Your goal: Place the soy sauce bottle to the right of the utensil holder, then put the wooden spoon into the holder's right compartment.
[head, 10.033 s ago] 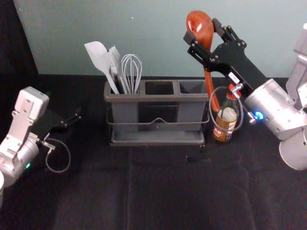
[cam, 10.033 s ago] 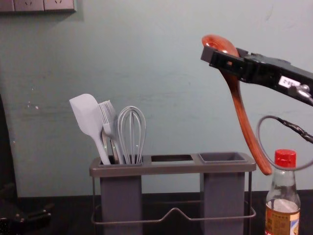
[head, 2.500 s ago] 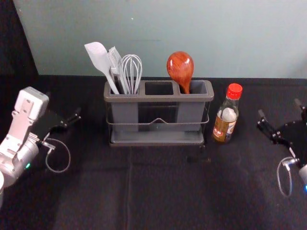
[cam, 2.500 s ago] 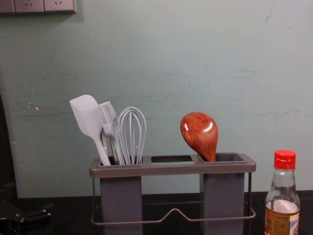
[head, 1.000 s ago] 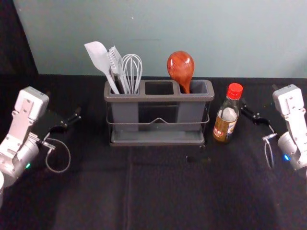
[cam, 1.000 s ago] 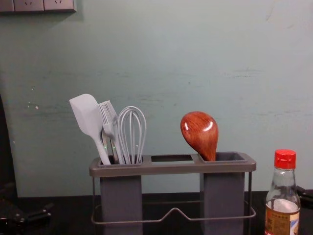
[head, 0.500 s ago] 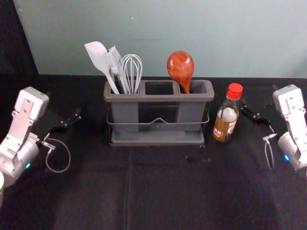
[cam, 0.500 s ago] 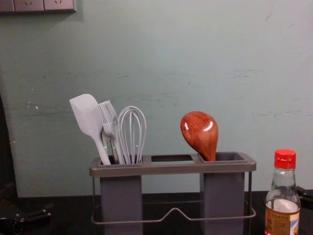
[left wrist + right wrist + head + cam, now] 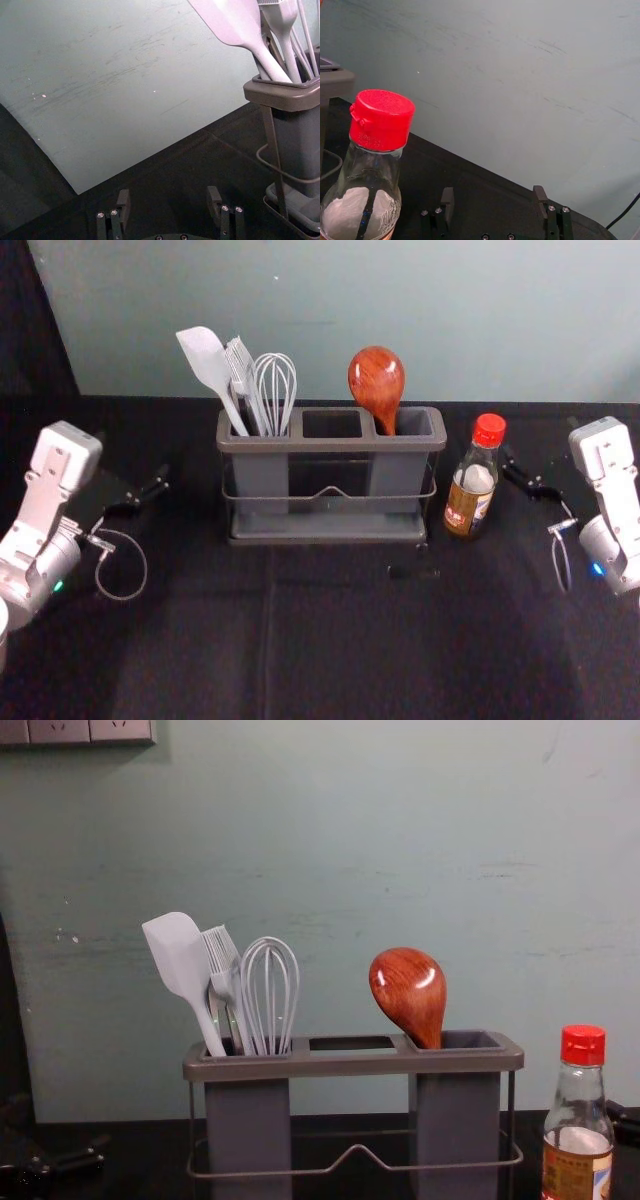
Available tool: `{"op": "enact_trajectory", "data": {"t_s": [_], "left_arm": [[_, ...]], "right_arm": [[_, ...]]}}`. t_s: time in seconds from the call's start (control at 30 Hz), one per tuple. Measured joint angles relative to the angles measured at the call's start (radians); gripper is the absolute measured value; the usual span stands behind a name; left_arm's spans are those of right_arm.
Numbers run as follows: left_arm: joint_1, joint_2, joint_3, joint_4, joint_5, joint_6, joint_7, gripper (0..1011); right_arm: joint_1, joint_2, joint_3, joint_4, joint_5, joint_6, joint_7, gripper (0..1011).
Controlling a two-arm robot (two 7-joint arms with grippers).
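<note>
In the head view the right gripper (image 9: 525, 476) rests just right of the soy sauce bottle (image 9: 472, 483); in the right wrist view the right gripper (image 9: 494, 207) is open with nothing between its fingers. The bottle stands upright, right of the utensil holder (image 9: 330, 445) and apart from it. The wooden spoon (image 9: 377, 386) sits bowl up in the holder's right compartment, leaning against its left side; its lower handle is hidden inside. The left gripper (image 9: 152, 495) is parked left of the holder, and in the left wrist view the left gripper (image 9: 169, 205) is open and holds nothing.
A white spatula (image 9: 209, 368), a brush and a whisk (image 9: 274, 390) stand in the holder's left compartment. Behind the dark-covered table (image 9: 330, 640) rises a pale wall. A cable shows at the side of the right wrist view.
The spoon, earlier held by my right gripper above the right compartment, now stands in it, released. The right arm has withdrawn to the right of the bottle. The left arm has stayed still.
</note>
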Motion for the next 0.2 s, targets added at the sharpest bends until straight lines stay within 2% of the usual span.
{"op": "enact_trajectory", "data": {"t_s": [0.2], "left_arm": [[0.0, 0.0, 0.0, 0.0, 0.0, 0.0, 0.0, 1005]], "right_arm": [[0.0, 0.0, 0.0, 0.0, 0.0, 0.0, 0.0, 1003]]}}
